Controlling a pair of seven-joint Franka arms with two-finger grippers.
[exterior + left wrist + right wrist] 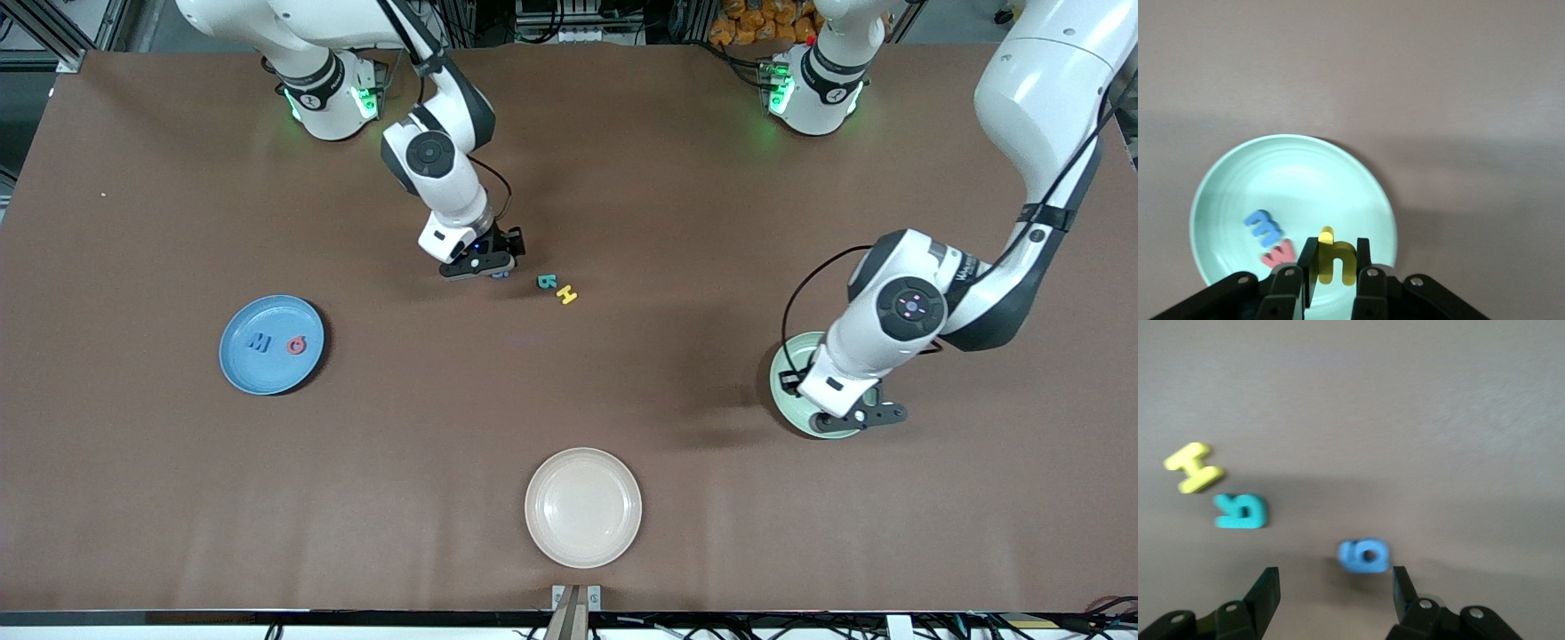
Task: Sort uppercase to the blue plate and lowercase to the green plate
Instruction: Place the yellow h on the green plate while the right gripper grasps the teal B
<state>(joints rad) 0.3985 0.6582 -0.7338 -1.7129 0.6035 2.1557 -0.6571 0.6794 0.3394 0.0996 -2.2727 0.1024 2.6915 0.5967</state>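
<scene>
**Letter sorting: one piece in hand, three loose on the surface**

Blue plate lies toward the right arm's end of the surface and carries a blue M and a red G, side by side, apart. Green plate lies toward the left arm's end and carries a blue m with a red piece touching it.

Left gripper hangs over the green plate, clenched on a yellow h, which stands upright between the fingers.

Right gripper is low over the middle of the surface with fingers spread. A blue g lies on the surface between them; contact cannot be confirmed. A teal R and a yellow H lie just beside it, toward the left arm's end, close together.

A cream plate sits nearest the front camera.
</scene>
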